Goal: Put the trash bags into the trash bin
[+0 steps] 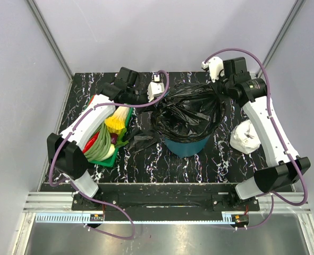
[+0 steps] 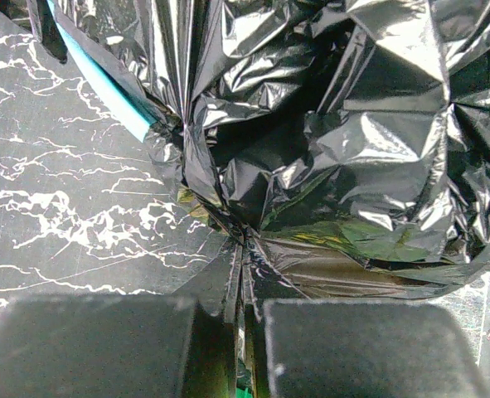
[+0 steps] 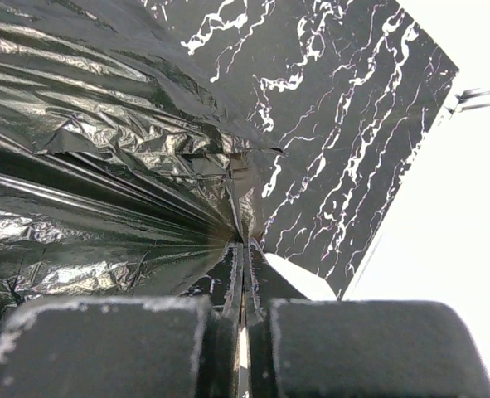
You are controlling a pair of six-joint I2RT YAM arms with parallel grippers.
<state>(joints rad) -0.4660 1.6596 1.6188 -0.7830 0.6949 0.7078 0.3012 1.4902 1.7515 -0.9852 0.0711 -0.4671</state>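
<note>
Over the trash bin (image 1: 186, 144), the bucket-sized trash bag (image 1: 188, 114) lies bunched across the mouth. The left gripper (image 1: 161, 98) is clenched on its film at the bin's far-left rim. The right gripper (image 1: 219, 94) is clenched on the film at the far-right rim, so the stretched axis runs rim to rim between them. The small folded bag (image 1: 142, 141) lies on the table (image 1: 220, 164) just left of the bin, nearer the left gripper.
</note>
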